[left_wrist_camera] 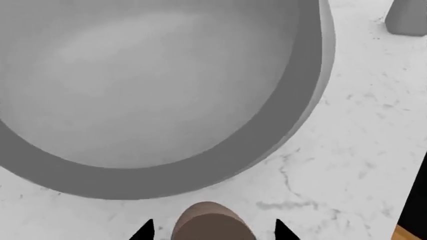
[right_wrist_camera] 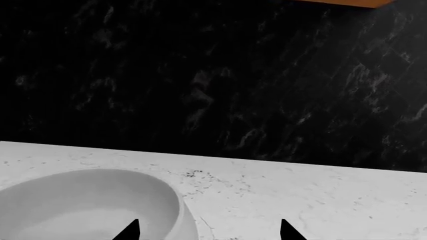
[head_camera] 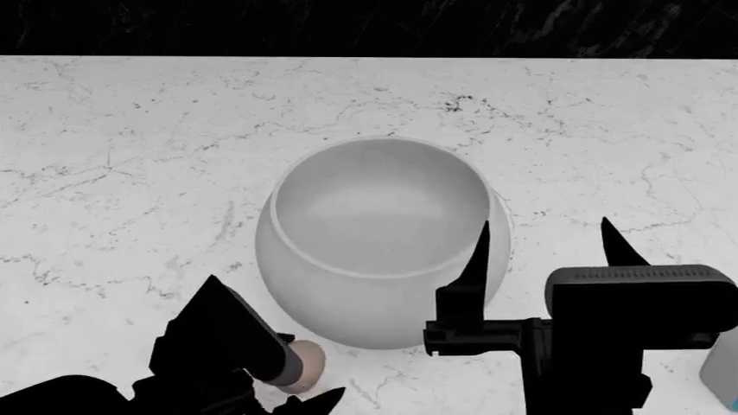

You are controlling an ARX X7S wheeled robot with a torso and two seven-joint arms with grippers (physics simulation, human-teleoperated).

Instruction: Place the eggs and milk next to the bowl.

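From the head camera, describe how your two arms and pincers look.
Both are matte black and blocky, with no cables or markings visible. The right pincer has two thin, pointed, blade-like fingers on a boxy body with a ribbed top edge. The left pincer is an angular black housing ending in similar pointed tips.

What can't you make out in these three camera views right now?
- The egg: cut off by the bottom edge of the left wrist view and half hidden behind the left claw in the head view, so its grip is unclear.
- The milk: only a sliver shows at the head view's right edge; its cap is out of frame.
- The second egg: in no view.
- The bowl: its right side is hidden behind the right claw.
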